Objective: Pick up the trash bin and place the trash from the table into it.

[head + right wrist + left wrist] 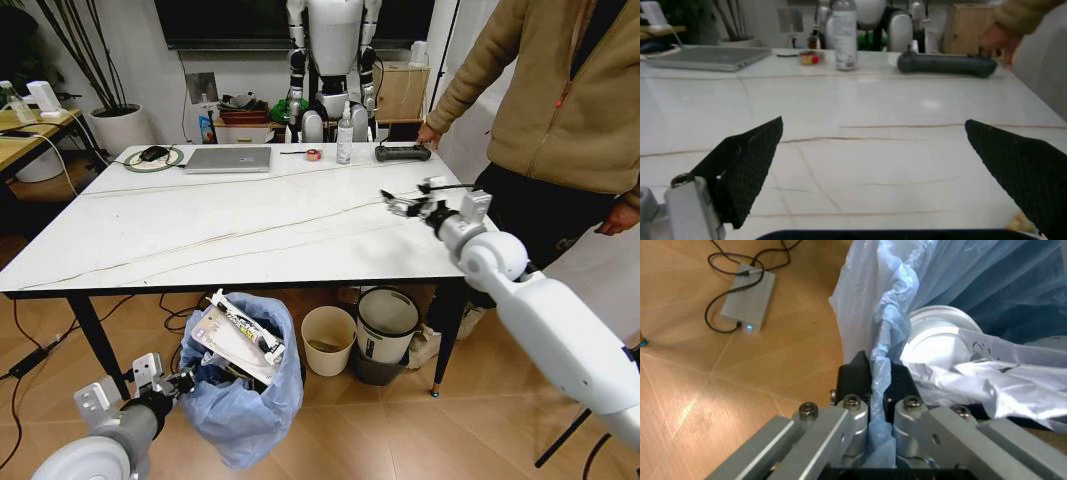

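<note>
1. Pinching the bag rim, your left pincer (879,390) is closed on the trash bin (245,395), which is sitting on the floor in front of the desk (250,225).
2. You are holding thin, soft, slippery film that could tear or slide out; judge the stiffer rim beneath a safer hold.
3. Your left wrist view is showing white paper (987,375) inside the bin.
4. Your right pincer (873,165) is hovering open over bare desk near its right edge.
</note>
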